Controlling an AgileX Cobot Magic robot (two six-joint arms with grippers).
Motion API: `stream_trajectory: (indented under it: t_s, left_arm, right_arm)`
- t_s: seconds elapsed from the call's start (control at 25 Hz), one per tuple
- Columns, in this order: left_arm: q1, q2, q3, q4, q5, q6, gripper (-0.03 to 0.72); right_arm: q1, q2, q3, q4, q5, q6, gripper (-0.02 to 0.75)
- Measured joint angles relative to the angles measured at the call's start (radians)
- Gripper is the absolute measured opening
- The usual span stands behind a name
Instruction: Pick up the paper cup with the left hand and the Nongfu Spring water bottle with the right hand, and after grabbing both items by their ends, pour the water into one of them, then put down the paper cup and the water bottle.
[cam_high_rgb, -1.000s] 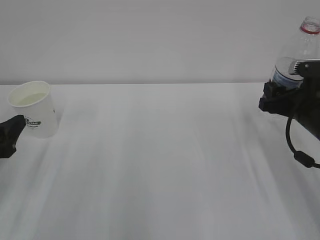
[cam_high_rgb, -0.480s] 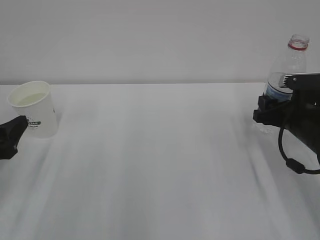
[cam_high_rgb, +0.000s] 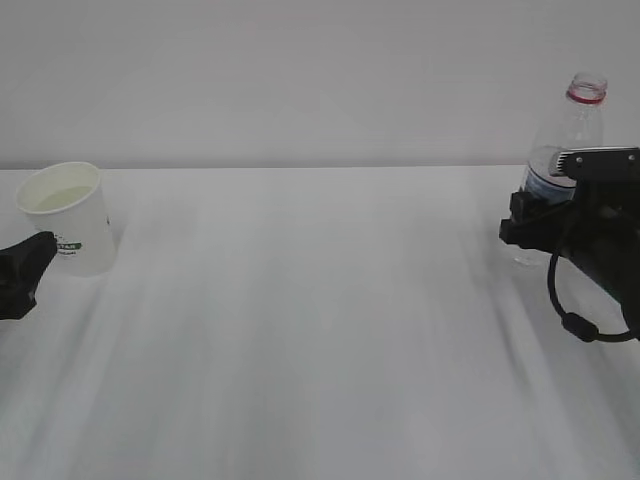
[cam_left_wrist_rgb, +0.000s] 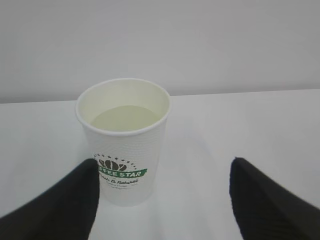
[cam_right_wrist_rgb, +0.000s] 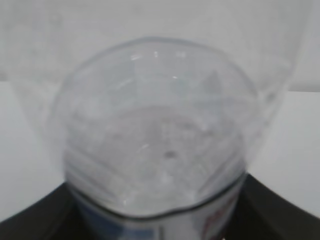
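Observation:
The white paper cup (cam_high_rgb: 64, 216) (cam_left_wrist_rgb: 123, 141) stands upright on the table at the far left, with a level pale surface of water (cam_left_wrist_rgb: 124, 118) inside. My left gripper (cam_high_rgb: 24, 265) (cam_left_wrist_rgb: 165, 162) is open just in front of it; its left finger edges the cup's lower left side and the right finger stands well clear. At the far right, my right gripper (cam_high_rgb: 530, 226) (cam_right_wrist_rgb: 160, 200) is shut on the Nongfu Spring water bottle (cam_high_rgb: 566, 140) (cam_right_wrist_rgb: 155, 135), which is upright, uncapped and low over the table. Whether its base touches the table is hidden.
The white table (cam_high_rgb: 320, 330) runs from the cup to the bottle, with a plain pale wall (cam_high_rgb: 300, 80) behind it. A black cable (cam_high_rgb: 570, 320) loops down from the right arm near the right edge.
My right gripper has carried the bottle down and a little to the left, and the bottle now stands more upright. The left gripper and the cup have not moved.

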Motion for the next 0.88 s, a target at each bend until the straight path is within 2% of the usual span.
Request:
stream_trajectory:
  t_s: [0.8, 0.88]
  left_arm:
    - [0.0, 0.0, 0.0, 0.003, -0.002, 0.0, 0.588]
    - [0.0, 0.0, 0.0, 0.003, -0.002, 0.0, 0.588]
  right_arm:
    - [0.0, 0.076, -0.038, 0.0, -0.054, 0.009, 0.477]
    - [0.0, 0.076, -0.038, 0.0, -0.054, 0.025, 0.503]
